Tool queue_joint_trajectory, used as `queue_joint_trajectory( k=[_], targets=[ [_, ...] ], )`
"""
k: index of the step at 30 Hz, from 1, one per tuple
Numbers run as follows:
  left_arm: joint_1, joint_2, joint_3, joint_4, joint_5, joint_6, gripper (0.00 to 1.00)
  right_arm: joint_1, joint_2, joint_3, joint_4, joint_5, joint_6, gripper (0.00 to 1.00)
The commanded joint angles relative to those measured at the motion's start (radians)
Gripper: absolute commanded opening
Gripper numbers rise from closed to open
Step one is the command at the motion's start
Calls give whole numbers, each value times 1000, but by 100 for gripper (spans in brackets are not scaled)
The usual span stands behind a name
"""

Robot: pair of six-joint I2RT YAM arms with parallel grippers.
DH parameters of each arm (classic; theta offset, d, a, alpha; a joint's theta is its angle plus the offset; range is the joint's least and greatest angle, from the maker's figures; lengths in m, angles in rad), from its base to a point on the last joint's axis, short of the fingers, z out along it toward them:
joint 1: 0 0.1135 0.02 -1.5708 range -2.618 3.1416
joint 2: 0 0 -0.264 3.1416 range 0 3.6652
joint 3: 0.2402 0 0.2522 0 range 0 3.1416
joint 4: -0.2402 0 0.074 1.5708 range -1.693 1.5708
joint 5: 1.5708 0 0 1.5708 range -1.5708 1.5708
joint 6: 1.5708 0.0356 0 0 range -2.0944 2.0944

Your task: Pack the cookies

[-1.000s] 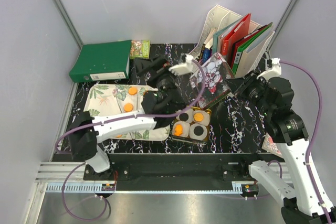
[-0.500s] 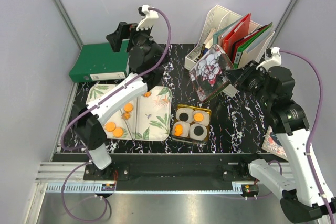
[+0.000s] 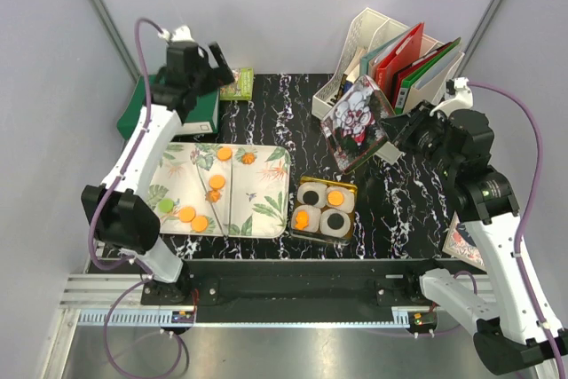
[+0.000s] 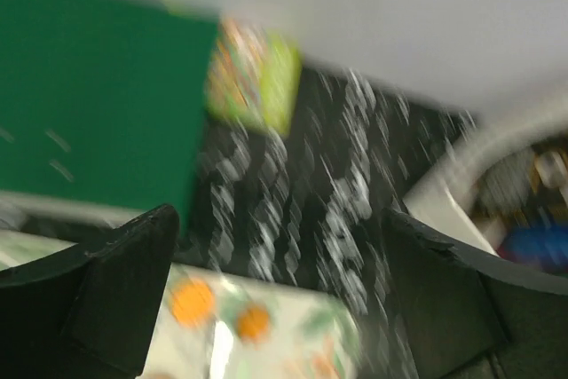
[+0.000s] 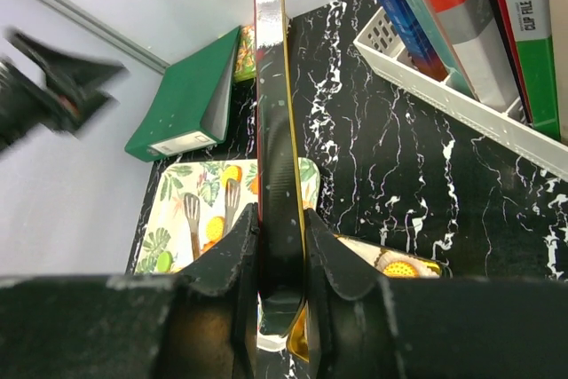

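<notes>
Several orange cookies (image 3: 216, 181) lie on the leaf-printed tray (image 3: 266, 215); the blurred left wrist view shows two of them (image 4: 192, 301). The gold tin (image 3: 324, 208) right of the tray holds white paper cups with two orange cookies (image 3: 335, 198) and two black cookies (image 3: 311, 195). My right gripper (image 3: 404, 130) is shut on the floral tin lid (image 3: 357, 122), which it holds on edge above the table behind the tin. In the right wrist view, the lid (image 5: 280, 130) stands edge-on in the right gripper (image 5: 282, 246). My left gripper (image 3: 213, 67) is open and empty, raised over the back left corner.
A green binder (image 3: 173, 104) and a small snack packet (image 3: 237, 83) lie at the back left. A white file rack (image 3: 373, 37) with coloured folders stands at the back right. A patterned flat item (image 3: 461, 241) lies at the table's right edge.
My left arm has swung from above the tray to the back left corner, uncovering the tray. The right gripper has kept the lid almost still.
</notes>
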Motion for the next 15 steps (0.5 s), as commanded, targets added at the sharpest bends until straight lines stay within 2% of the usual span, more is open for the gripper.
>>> queue_joint_trajectory(
  k=[1,2,3,4,7,11,15],
  targets=[
    [-60,-184,-382,207,588,-390,99,3,-17,-40,90,34,21,0],
    [-62,-243,-462,286,636,-439,99,3,-15,-49,101,32,27,0],
    [-62,-270,-609,446,676,-493,99,3,-13,-57,115,32,39,0],
    [-63,-296,-675,525,740,-601,99,3,-15,-69,139,34,47,0],
    [-96,-374,-870,764,788,-750,99,3,-15,-97,188,32,77,0],
    [-171,-426,-984,918,779,-840,99,3,-17,-143,251,19,128,0],
    [-214,-383,-1090,1238,764,-995,99,3,-13,-187,294,-4,186,0]
  ],
)
